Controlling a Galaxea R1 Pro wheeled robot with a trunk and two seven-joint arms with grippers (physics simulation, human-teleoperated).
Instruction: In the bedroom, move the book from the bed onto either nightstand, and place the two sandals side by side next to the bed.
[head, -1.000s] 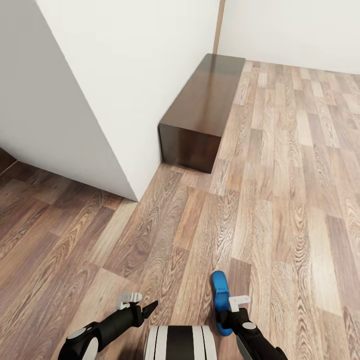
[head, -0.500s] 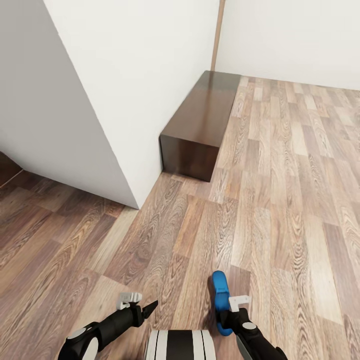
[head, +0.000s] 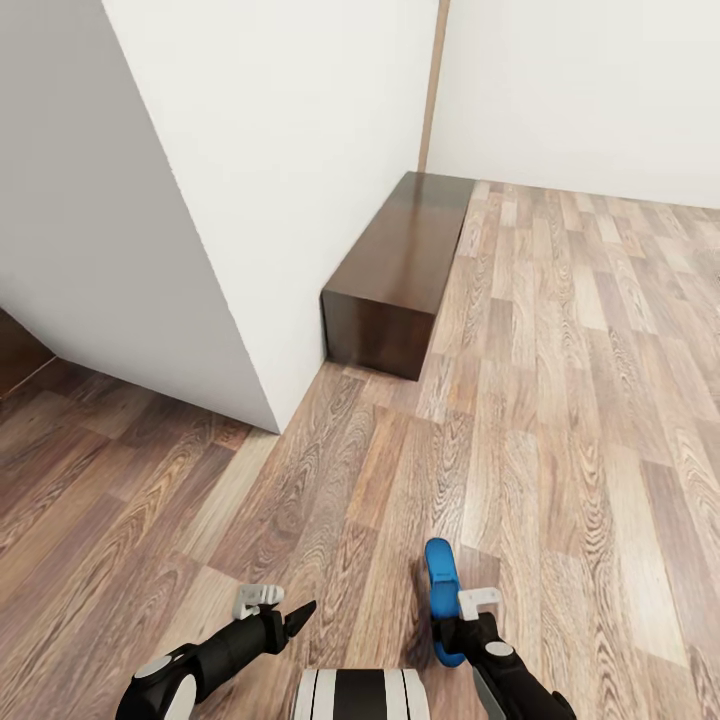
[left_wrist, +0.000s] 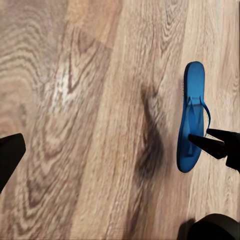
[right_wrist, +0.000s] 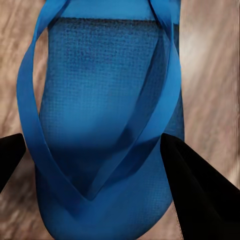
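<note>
One sandal (head: 440, 595) is pinched in the right gripper (head: 462, 625), carried above the floor (head: 560, 400). Left gripper (head: 285, 610): open and empty. Versus earlier frames, the dark cabinet (head: 395, 270) sits lower in view: camera motion, robot raising its torso upright; placement pending.

My view: white walls (head: 290, 150), one corner jutting towards me; brown wood-plank floor (head: 560, 420); long low dark wooden cabinet (head: 395, 270) set against the wall.
</note>
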